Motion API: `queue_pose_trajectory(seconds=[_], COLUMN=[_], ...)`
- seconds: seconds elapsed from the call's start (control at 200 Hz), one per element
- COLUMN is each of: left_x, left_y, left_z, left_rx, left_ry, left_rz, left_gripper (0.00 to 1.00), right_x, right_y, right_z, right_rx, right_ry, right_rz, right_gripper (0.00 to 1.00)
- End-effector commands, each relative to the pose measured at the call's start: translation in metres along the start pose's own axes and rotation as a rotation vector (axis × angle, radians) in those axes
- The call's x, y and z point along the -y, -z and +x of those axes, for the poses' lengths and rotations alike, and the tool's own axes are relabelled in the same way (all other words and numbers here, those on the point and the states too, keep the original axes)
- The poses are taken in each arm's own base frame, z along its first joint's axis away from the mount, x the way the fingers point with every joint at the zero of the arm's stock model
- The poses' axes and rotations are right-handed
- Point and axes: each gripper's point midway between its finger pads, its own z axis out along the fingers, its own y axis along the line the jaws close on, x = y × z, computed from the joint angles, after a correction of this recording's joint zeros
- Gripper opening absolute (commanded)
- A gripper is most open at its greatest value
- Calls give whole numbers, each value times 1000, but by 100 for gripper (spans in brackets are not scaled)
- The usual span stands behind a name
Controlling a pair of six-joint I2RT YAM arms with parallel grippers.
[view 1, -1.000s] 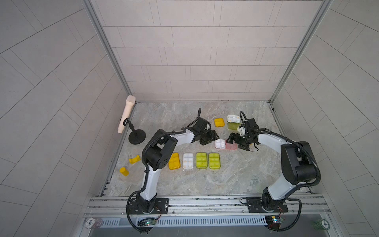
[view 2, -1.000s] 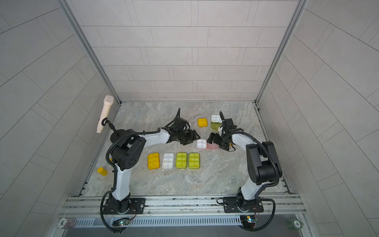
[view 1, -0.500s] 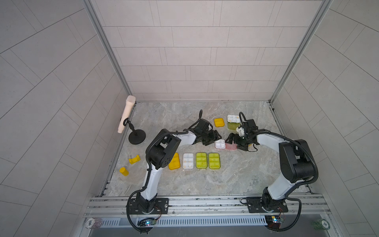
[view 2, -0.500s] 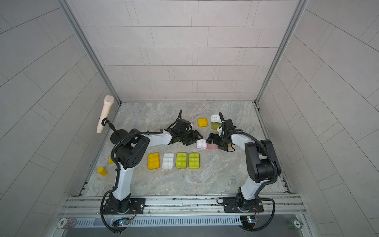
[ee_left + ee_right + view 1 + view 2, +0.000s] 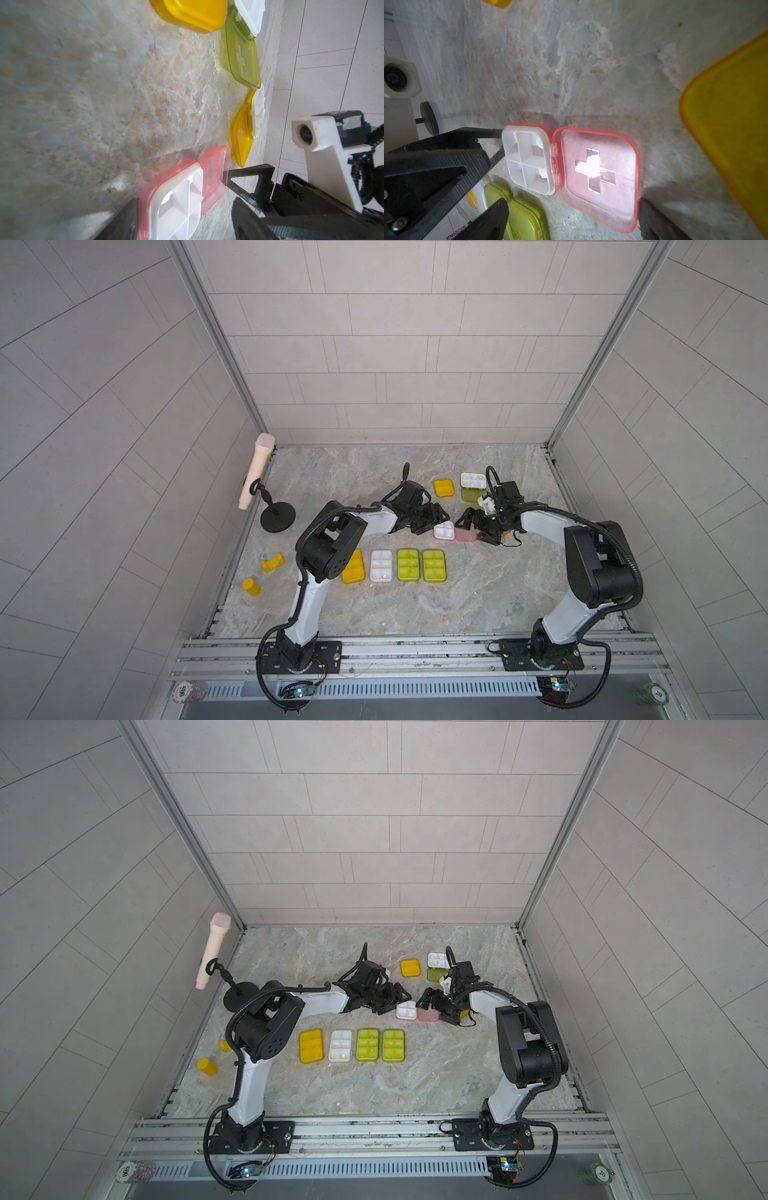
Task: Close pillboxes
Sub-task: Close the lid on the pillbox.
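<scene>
A pink pillbox lies open mid-table, with its white tray (image 5: 443, 530) (image 5: 529, 160) and its lid (image 5: 466, 535) (image 5: 598, 176) flat beside it. My left gripper (image 5: 433, 516) (image 5: 185, 207) is open, the tray lying between its fingers and against one of them. My right gripper (image 5: 474, 526) (image 5: 572, 200) is open around the lid, one fingertip (image 5: 230, 176) touching the lid's outer edge. Several closed pillboxes form a row nearer the front: orange (image 5: 353, 568), clear (image 5: 381, 566) and two green (image 5: 420, 565). At the back are a closed orange one (image 5: 443, 488) and an open green one (image 5: 472, 486).
Another open orange pillbox (image 5: 242, 135) lies to the right of the pink one, under my right gripper's wrist. A microphone on a black stand (image 5: 277, 519) stands at the left wall. A yellow cylinder (image 5: 251, 587) and a yellow clip (image 5: 272, 563) lie near the left edge.
My left gripper has moved right, up to the pink pillbox's white tray. The right gripper and the pillbox have hardly moved.
</scene>
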Motion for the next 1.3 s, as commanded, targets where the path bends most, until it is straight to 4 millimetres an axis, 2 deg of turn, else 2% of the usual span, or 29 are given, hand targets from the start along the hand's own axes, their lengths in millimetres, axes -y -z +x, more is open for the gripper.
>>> queue_pose_trajectory(seconds=[0.0,0.49,0.741,1.021,1.296], left_x=[-5,-23,-36,-36,-58], left_y=[-5,-5,3,14,21], left_z=[6,11,13,15,20], left_rx=[-16,-21,-21,-29,-49], left_ry=[6,-13,-30,-57,-59], left_rz=[2,-57,-89,-82,-153], left_gripper=[74,73,74,76,77], right_x=[-11,-27,-34,-41,-51], right_y=[8,23,26,29,28], right_z=[0,-1,-2,-4,-4], right_rx=[13,36,41,43,36], right_ry=[10,24,29,42,50], right_rz=[-42,-88,-110,-121,-151], right_gripper=[98,97,96,96,96])
